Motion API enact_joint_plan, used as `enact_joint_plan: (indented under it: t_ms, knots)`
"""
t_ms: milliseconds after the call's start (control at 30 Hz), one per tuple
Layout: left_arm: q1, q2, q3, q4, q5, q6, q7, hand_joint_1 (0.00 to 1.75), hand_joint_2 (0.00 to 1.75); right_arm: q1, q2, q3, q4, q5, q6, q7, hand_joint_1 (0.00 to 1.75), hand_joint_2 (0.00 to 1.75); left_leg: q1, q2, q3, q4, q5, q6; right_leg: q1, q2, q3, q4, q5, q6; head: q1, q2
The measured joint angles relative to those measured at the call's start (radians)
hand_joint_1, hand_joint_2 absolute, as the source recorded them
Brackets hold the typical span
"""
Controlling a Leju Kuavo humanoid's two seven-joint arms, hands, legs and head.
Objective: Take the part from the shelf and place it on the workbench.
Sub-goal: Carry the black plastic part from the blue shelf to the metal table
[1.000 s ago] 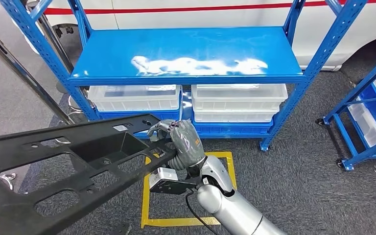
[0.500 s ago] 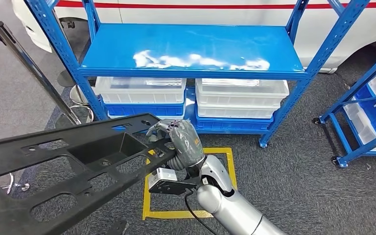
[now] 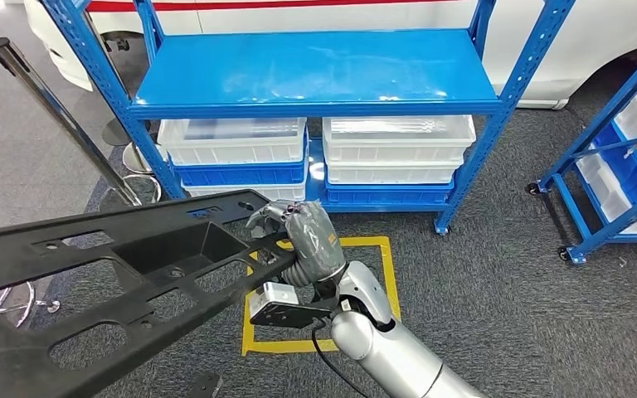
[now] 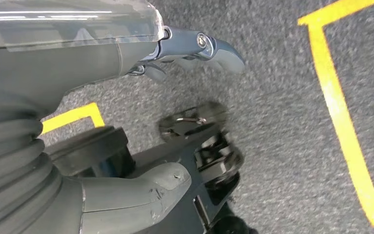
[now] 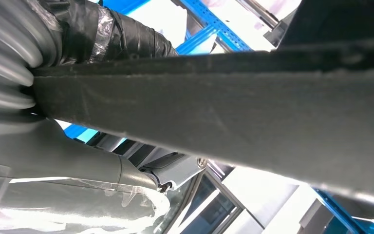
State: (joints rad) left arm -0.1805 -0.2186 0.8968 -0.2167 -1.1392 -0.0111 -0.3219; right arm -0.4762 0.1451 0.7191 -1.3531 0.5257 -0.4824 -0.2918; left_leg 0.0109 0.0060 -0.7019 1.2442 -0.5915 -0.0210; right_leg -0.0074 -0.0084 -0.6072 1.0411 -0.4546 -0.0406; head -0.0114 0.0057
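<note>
We're in a workshop or factory floor here. Blue steel shelf racks point(image 3: 315, 79) hold white plastic bins point(image 3: 232, 141), and yellow tape point(image 3: 386, 274) marks grey carpet. A white vehicle point(image 3: 597, 33) sits behind.

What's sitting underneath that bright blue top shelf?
Under the blue shelf sit white plastic bins, two stacks side by side on blue trays. What the bins hold cannot be made out, and the shelf hides whatever lies behind them.
</note>
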Motion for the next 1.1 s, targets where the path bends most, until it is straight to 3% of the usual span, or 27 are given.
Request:
enact_joint_plan:
  t_ms: [33,67,100,133,167,233,300,367,400,433,500,533,567,633,667,700,767,800,867,900,933,1000,1033,1067,1100]
  knots:
    - [0.000,0.000,0.000,0.000,0.000,-0.001,0.000,0.00,1.75,-0.001,0.000,0.000,0.002,0.000,0.000,0.000,1.75,1.75,0.001,0.000,-0.001,0.042,-0.008,-0.002,0.001,-0.001,-0.015,0.002,0.010,0.000,0.000,0.000]
    - [0.000,0.000,-0.001,0.000,0.000,-0.001,0.001,0.00,1.75,-0.001,0.000,0.000,0.004,0.000,0.000,0.000,1.75,1.75,0.001,0.000,0.009,0.061,0.003,-0.004,0.001,-0.001,-0.030,0.004,0.020,0.001,0.000,0.000]
    - [-0.001,0.000,-0.002,0.000,-0.001,-0.002,0.001,0.00,1.75,-0.001,0.000,0.000,0.006,0.000,0.000,0.000,1.75,1.75,0.002,0.000,0.035,0.044,0.033,-0.004,0.001,-0.001,-0.046,0.008,0.030,0.002,0.000,0.000]
    - [-0.002,0.000,-0.003,0.000,-0.001,-0.002,0.001,0.00,1.75,-0.002,0.000,0.000,0.007,0.000,-0.001,0.000,1.75,1.75,0.002,0.000,0.078,-0.003,0.063,-0.003,0.001,-0.001,-0.061,0.011,0.040,0.005,0.000,0.000]
    - [-0.003,0.000,-0.004,0.000,-0.001,-0.003,0.001,0.00,1.75,-0.002,0.001,0.000,0.008,0.000,-0.001,0.000,1.75,1.75,0.001,-0.001,0.127,-0.069,0.073,0.000,0.002,0.000,-0.073,0.015,0.049,0.008,0.000,0.000]
    - [-0.005,0.000,-0.006,0.000,-0.001,-0.003,0.001,0.00,1.75,-0.005,0.003,0.000,0.008,0.000,-0.002,0.000,1.75,1.75,-0.003,-0.003,0.207,-0.195,0.063,0.009,0.003,0.000,-0.087,0.016,0.068,0.018,0.000,0.000]
    - [-0.006,0.000,-0.006,0.000,-0.001,-0.003,0.002,0.00,1.75,-0.007,0.006,0.000,0.008,0.000,-0.002,0.000,1.75,1.75,-0.008,-0.005,0.223,-0.239,0.056,0.018,0.002,-0.002,-0.089,0.007,0.091,0.030,0.000,0.000]
    - [-0.006,-0.001,-0.007,0.000,-0.001,-0.004,0.002,0.00,1.75,-0.009,0.007,0.000,0.009,0.000,-0.002,-0.001,1.75,1.75,-0.004,-0.001,0.209,-0.244,0.078,0.033,0.001,0.001,-0.095,0.009,0.087,0.041,0.000,0.000]
    - [-0.007,-0.001,-0.007,0.000,-0.001,-0.004,0.002,0.00,1.75,-0.009,0.007,0.000,0.010,0.000,-0.003,-0.001,1.75,1.75,-0.001,0.001,0.199,-0.247,0.092,0.042,0.001,0.004,-0.102,0.028,0.056,0.046,0.001,0.000]
    - [-0.008,-0.002,-0.007,0.000,-0.001,-0.005,0.002,0.00,1.75,-0.010,0.006,0.000,0.011,0.000,-0.003,-0.001,1.75,1.75,0.001,0.004,0.187,-0.248,0.106,0.050,0.001,0.006,-0.113,0.067,0.008,0.049,0.001,0.000]
    - [-0.009,-0.002,-0.007,0.000,-0.001,-0.005,0.002,0.00,1.75,-0.010,0.006,0.000,0.012,0.000,-0.003,-0.001,1.75,1.75,-0.003,0.005,0.154,-0.245,0.131,0.058,0.001,0.007,-0.137,0.188,-0.093,0.054,0.001,0.000]
    - [-0.009,-0.002,-0.007,0.000,-0.001,-0.005,0.002,0.00,1.75,-0.010,0.006,0.000,0.014,0.000,-0.003,-0.001,1.75,1.75,-0.004,0.006,0.136,-0.242,0.143,0.057,0.000,0.007,-0.142,0.244,-0.114,0.055,0.001,0.000]
    - [-0.009,-0.002,-0.007,0.000,0.000,-0.004,0.002,0.00,1.75,-0.009,0.005,0.000,0.016,0.000,-0.003,-0.001,1.75,1.75,-0.004,0.006,0.117,-0.238,0.155,0.056,0.000,0.007,-0.135,0.277,-0.108,0.056,0.000,0.000]
    - [-0.009,-0.002,-0.007,0.000,0.001,-0.004,0.002,0.00,1.75,-0.010,0.005,0.000,0.018,0.000,-0.003,-0.001,1.75,1.75,-0.005,0.007,0.080,-0.226,0.174,0.052,-0.001,0.007,-0.077,0.249,-0.056,0.054,0.000,0.000]
    - [-0.009,-0.002,-0.007,0.000,0.001,-0.004,0.002,0.00,1.75,-0.010,0.005,0.000,0.018,0.000,-0.003,-0.001,1.75,1.75,-0.005,0.006,0.065,-0.220,0.182,0.049,-0.001,0.007,-0.026,0.191,-0.046,0.051,0.000,0.000]
    - [-0.009,-0.002,-0.007,0.000,0.002,-0.004,0.002,0.00,1.75,-0.011,0.006,0.000,0.018,0.000,-0.003,-0.001,1.75,1.75,-0.006,0.006,0.054,-0.214,0.190,0.045,0.000,0.008,0.028,0.119,-0.053,0.047,0.000,0.000]
    - [-0.009,-0.002,-0.007,0.000,0.002,-0.003,0.002,0.00,1.75,-0.013,0.008,0.000,0.017,0.001,-0.003,-0.001,1.75,1.75,-0.007,0.005,0.043,-0.213,0.208,0.034,0.006,0.009,0.094,0.016,-0.083,0.038,0.000,0.000]
    - [-0.009,-0.002,-0.007,0.000,0.003,-0.003,0.002,0.00,1.75,-0.014,0.009,0.000,0.018,0.001,-0.003,-0.001,1.75,1.75,-0.007,0.004,0.040,-0.216,0.219,0.028,0.010,0.009,0.100,-0.004,-0.084,0.033,0.000,0.000]
    - [-0.007,-0.002,-0.007,0.000,0.004,-0.003,0.002,0.00,1.75,-0.015,0.008,0.000,0.019,0.000,-0.003,-0.002,1.75,1.75,-0.005,0.003,0.029,-0.218,0.225,0.016,0.008,0.007,0.082,-0.009,-0.063,0.019,0.000,0.000]
    - [-0.005,-0.002,-0.007,0.000,0.004,-0.003,0.002,0.00,1.75,-0.015,0.008,0.000,0.020,0.000,-0.003,-0.002,1.75,1.75,-0.004,0.002,0.018,-0.203,0.201,0.011,0.005,0.005,0.070,-0.011,-0.050,0.009,0.000,0.000]
    - [-0.003,-0.002,-0.007,0.000,0.004,-0.003,0.002,0.00,1.75,-0.015,0.008,0.000,0.020,0.000,-0.003,-0.002,1.75,1.75,-0.003,0.001,0.004,-0.170,0.158,0.007,0.003,0.003,0.055,-0.013,-0.036,0.001,0.000,0.000]
    - [-0.001,-0.002,-0.007,0.000,0.005,-0.003,0.002,0.00,1.75,-0.015,0.009,0.000,0.021,0.000,-0.002,-0.002,1.75,1.75,0.000,0.001,-0.024,-0.055,0.053,0.000,0.004,0.002,0.023,-0.012,-0.009,-0.009,0.000,0.000]
    - [-0.001,-0.002,-0.007,0.000,0.005,-0.003,0.001,0.00,1.75,-0.015,0.009,0.000,0.022,0.000,-0.002,-0.002,1.75,1.75,0.001,0.001,-0.031,0.005,0.024,-0.002,0.005,0.002,0.006,-0.011,0.004,-0.009,0.000,0.000]
    - [-0.002,-0.002,-0.007,0.000,0.005,-0.003,0.001,0.00,1.75,-0.015,0.009,0.000,0.023,0.000,-0.002,-0.002,1.75,1.75,0.001,0.001,-0.028,0.046,0.021,-0.004,0.006,0.001,-0.012,-0.009,0.016,-0.009,0.000,0.000]
    - [-0.002,-0.002,-0.007,0.000,0.005,-0.003,0.001,0.00,1.75,-0.015,0.009,0.000,0.024,0.000,-0.002,-0.002,1.75,1.75,0.001,0.001,-0.011,0.059,0.042,-0.004,0.006,0.001,-0.030,-0.007,0.028,-0.007,0.000,0.000]
